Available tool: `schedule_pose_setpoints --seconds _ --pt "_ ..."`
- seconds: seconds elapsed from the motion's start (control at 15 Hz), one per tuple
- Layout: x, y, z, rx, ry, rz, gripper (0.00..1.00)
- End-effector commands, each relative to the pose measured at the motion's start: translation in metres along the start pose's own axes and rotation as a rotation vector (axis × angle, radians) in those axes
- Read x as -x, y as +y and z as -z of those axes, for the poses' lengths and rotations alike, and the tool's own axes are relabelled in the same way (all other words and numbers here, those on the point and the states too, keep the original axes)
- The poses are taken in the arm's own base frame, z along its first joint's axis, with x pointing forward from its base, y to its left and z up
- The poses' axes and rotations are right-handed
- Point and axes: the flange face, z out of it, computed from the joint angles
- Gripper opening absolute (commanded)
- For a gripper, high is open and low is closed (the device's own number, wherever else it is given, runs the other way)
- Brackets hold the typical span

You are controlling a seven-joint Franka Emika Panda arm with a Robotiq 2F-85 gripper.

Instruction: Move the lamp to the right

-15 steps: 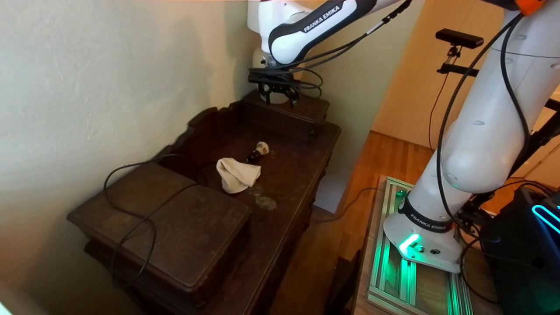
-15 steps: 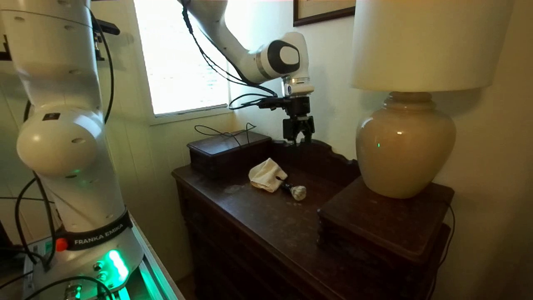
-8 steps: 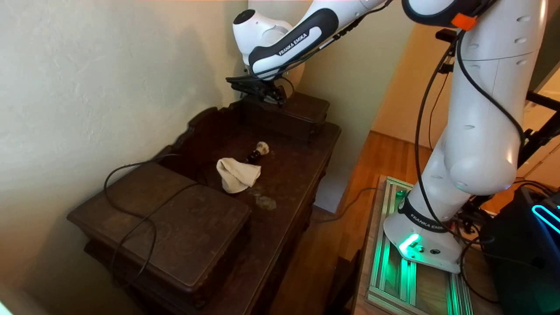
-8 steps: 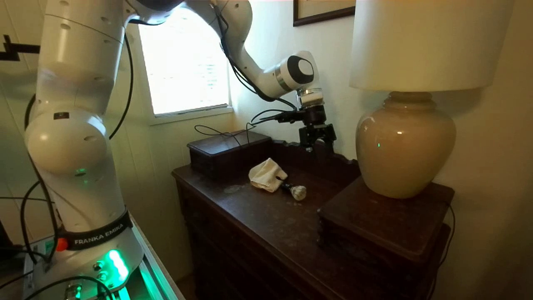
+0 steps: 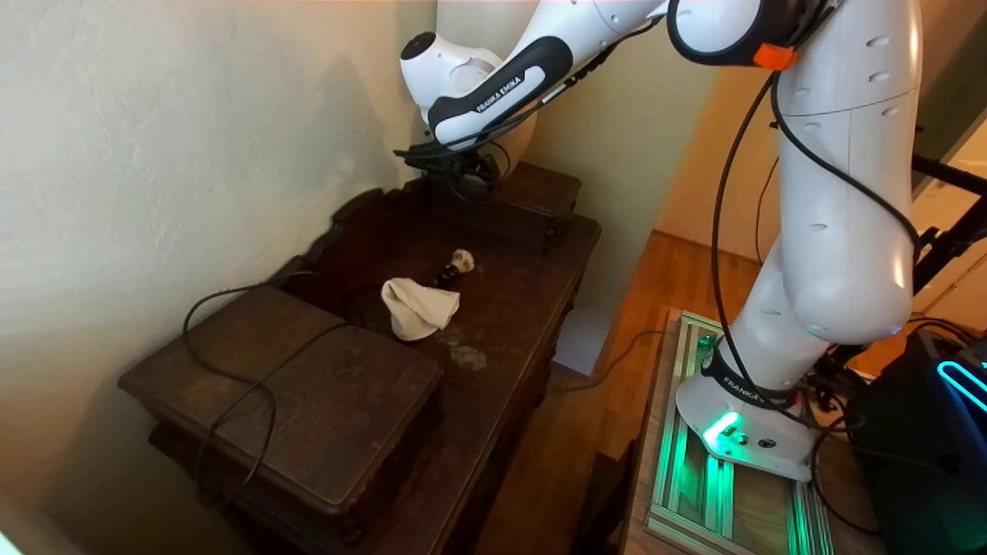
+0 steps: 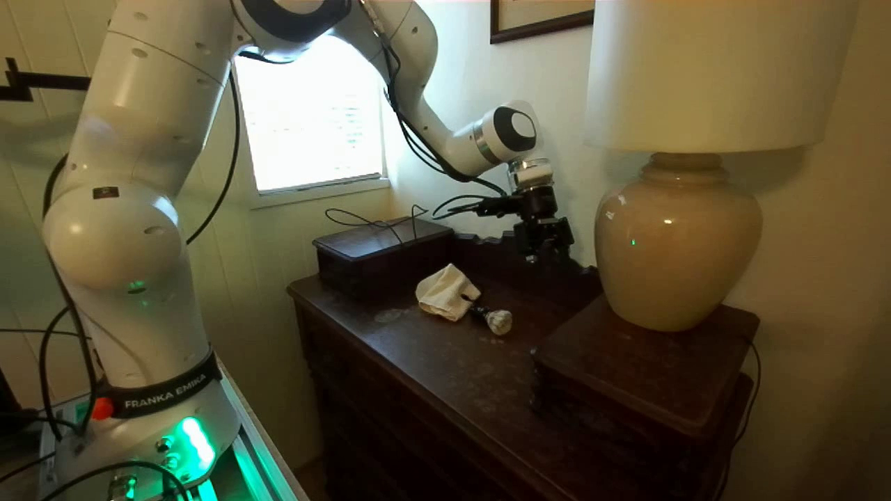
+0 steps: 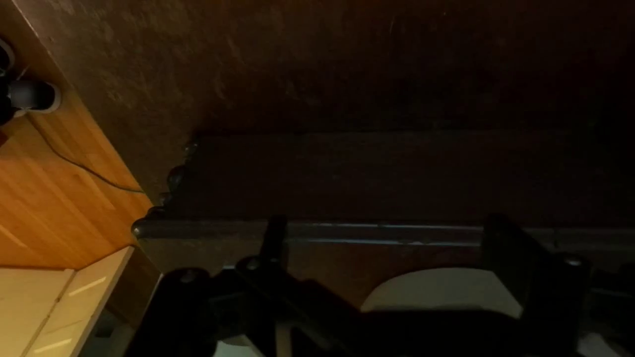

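Here's the lamp (image 6: 679, 243) in an exterior view, upright on the raised box (image 6: 626, 362) at one end of the table (image 6: 445, 362), near the jaws but with a clear gap between. And the jaws? Spread wide, gripping nothing! In the wrist view the two dark fingers (image 7: 506, 258) stand well apart, the lamp's pale, rounded body peeking through between them, beyond the edge of the box. In both exterior views the jaws are dark against the dark table, their tips hard to make out.

Drop below the jaws, to the side away from the lamp, and there's a crumpled cream cloth (image 6: 445, 296) with a brush (image 6: 499, 321) by it, dark handle to the cloth, pale bristles towards the lamp's box. Farther out from the jaws, at the table's opposite end, sits another box (image 5: 347, 393), a thin black cord (image 5: 254, 384) looping over its top. Up above the jaws, the white arm (image 6: 115, 236) bends down to them, a bright window (image 6: 313, 132) shining behind it, and a picture frame (image 6: 543, 29) hangs on the wall (image 6: 550, 76).
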Motion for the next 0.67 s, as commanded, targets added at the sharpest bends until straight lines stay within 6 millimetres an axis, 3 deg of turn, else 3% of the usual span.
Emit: schedule_pose_setpoints --seconds 0.0,0.33,0.6 --pt "-0.003 -0.005 0.005 -0.097 0.014 0.027 1.0" --pt "-0.013 -0.021 0.006 -0.262 0.025 0.065 1.0" --pt "-0.018 -0.021 -0.008 -0.245 0.018 0.071 1.0"
